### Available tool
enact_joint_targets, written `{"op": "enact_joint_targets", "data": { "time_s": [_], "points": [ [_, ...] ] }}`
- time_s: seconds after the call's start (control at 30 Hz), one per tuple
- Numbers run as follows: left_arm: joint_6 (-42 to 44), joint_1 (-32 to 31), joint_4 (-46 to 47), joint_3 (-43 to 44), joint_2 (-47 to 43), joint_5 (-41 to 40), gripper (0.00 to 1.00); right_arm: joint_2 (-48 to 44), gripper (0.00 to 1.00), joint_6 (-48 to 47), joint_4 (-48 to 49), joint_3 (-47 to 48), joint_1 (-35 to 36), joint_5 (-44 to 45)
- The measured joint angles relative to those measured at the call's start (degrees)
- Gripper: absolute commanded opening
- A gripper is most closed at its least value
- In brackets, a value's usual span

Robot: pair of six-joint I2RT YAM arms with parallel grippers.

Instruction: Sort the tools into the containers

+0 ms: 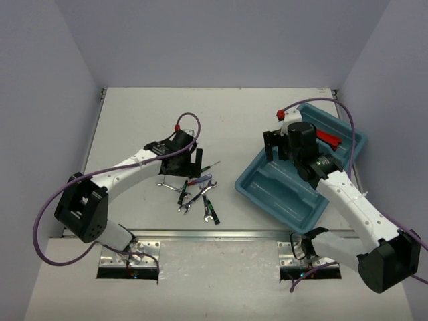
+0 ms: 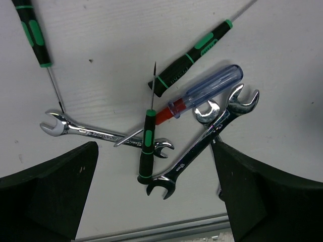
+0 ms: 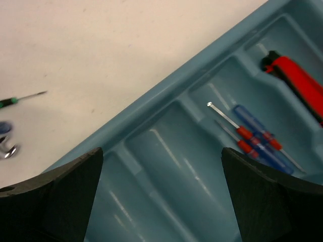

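Left gripper (image 2: 154, 166) gapes over tangled tools (image 2: 202, 96) — right gripper (image 3: 161, 156), jaws wide, above tray (image 3: 151, 100) rim.

Loose tools (image 1: 195, 190) lie left of the tray (image 1: 281, 192) — screwdrivers (image 3: 258, 142) inside.

Pale lavender walls (image 1: 221, 40) enclose a white table (image 1: 134, 120) on three sides.

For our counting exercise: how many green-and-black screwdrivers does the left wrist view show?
3: a long screwdriver top left, a slanting screwdriver upper centre, a short screwdriver across the silver wrench. More may lie outside the frame.
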Motion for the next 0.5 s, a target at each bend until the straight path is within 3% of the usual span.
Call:
{"op": "enact_joint_targets", "data": {
  "time_s": [0.13,0.5],
  "points": [
    [3.08,-2.28,-1.29,1.83,3.52,1.87,0.74,-2.79,0.99,3.58,-0.63,-3.90,0.01,-4.89],
    [10.46,-3.34,-1.95,7.84,9.50,6.79,0.61,-9.02,0.98,4.52,1.69,-6.00,0.03,-9.42]
  ]
}}
